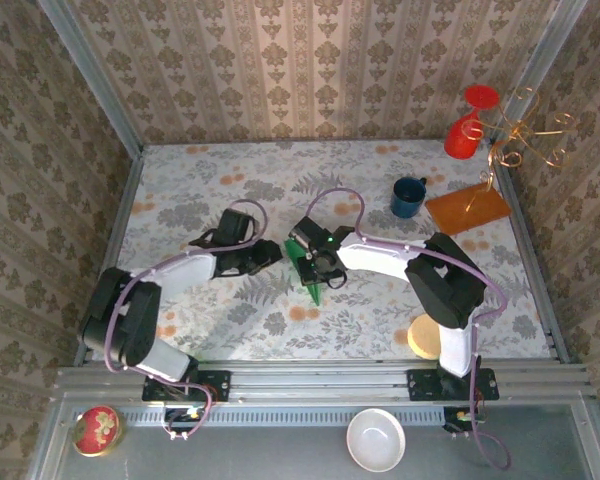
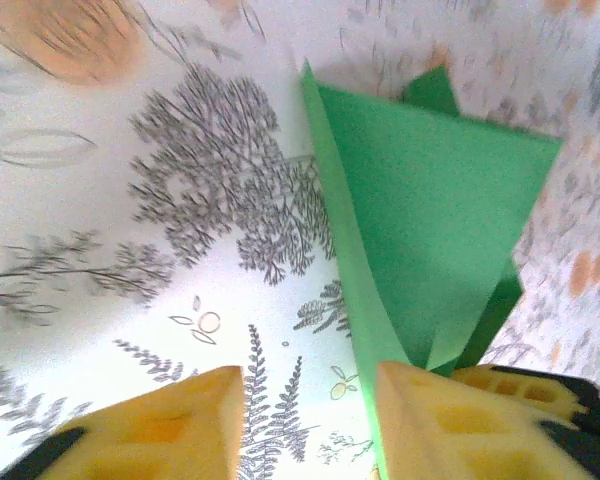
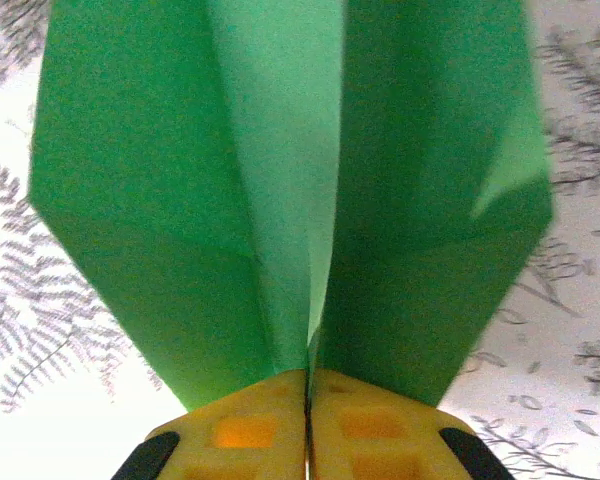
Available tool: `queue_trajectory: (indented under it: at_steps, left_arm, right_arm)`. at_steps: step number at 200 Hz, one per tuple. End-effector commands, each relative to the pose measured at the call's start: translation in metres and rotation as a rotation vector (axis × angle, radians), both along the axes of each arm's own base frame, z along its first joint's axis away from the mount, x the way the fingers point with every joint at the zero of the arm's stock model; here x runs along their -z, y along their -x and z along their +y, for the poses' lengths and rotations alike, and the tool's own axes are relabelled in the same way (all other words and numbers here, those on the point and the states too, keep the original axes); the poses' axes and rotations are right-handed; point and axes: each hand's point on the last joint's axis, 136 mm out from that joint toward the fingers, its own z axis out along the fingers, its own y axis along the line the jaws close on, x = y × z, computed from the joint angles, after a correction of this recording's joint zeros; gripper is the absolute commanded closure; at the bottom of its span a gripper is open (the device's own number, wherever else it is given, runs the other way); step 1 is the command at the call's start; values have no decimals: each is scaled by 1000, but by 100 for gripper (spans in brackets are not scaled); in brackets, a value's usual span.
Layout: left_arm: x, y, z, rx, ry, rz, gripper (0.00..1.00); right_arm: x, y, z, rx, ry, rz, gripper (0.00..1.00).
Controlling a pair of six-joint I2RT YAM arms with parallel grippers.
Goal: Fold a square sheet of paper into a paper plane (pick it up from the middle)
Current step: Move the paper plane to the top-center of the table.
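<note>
From above, the paper plane (image 1: 310, 283) is sitting near the middle of the counter (image 1: 380, 310), between the two claws. Bare floral surface is lying open beyond it and in front of it, widest toward the far wall. The blue mug (image 1: 410, 197), the orange-brown board (image 1: 467, 211), the red cup (image 1: 463, 135) and the copper wire stand (image 1: 525, 135) are crowding the far right corner, well apart from the paper. A pale round disc (image 1: 423, 337) is lying near the right arm's base. A white bowl (image 1: 375, 440) and a red tin (image 1: 98, 430) are resting on the grey ledge in front of the arms.

The right claw (image 1: 318, 268) is covering part of the green in that view. Its wrist camera is showing what the overhead one hides. The right claw (image 3: 308, 385) is pinching the paper plane (image 3: 280, 180) with its yellow fingers (image 3: 245, 430) pressed together on the central ridge, two creased wings spreading away from the grip.

The left claw (image 1: 276, 253) is hanging just left of the paper. Its wrist view is showing the left claw (image 2: 305, 385) standing apart and gripping nothing. The paper plane (image 2: 430, 220) is rising with one long edge running down beside the right-hand finger (image 2: 450, 420), possibly brushing it, though the blur there makes contact hard to judge.
</note>
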Motion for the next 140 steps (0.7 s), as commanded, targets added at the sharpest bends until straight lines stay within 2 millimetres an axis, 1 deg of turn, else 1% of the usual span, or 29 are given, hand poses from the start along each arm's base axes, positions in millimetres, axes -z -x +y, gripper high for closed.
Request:
queue_trajectory:
  at_steps: [1,44,62,89,108,140]
  left_arm:
    - [-3,3,30,-51,-58,-7,52]
    - [0,9,69,-114,-156,-16,32]
    - [1,12,80,-127,-191,-18,26]
    - [1,12,84,-131,-204,-21,19]
    - [1,11,85,-129,-208,-21,18]
    - [3,11,85,-126,-213,-14,14]
  right_arm:
    - [-12,-18,-22,72,52,-34,90]
    - [-19,-52,-39,111,79,-65,91]
    - [-23,-69,-43,118,81,-84,90]
    - [-22,-88,-42,104,81,-87,89]
    - [-18,-99,-41,106,84,-83,89]
    - [-9,-105,-40,110,93,-64,84]
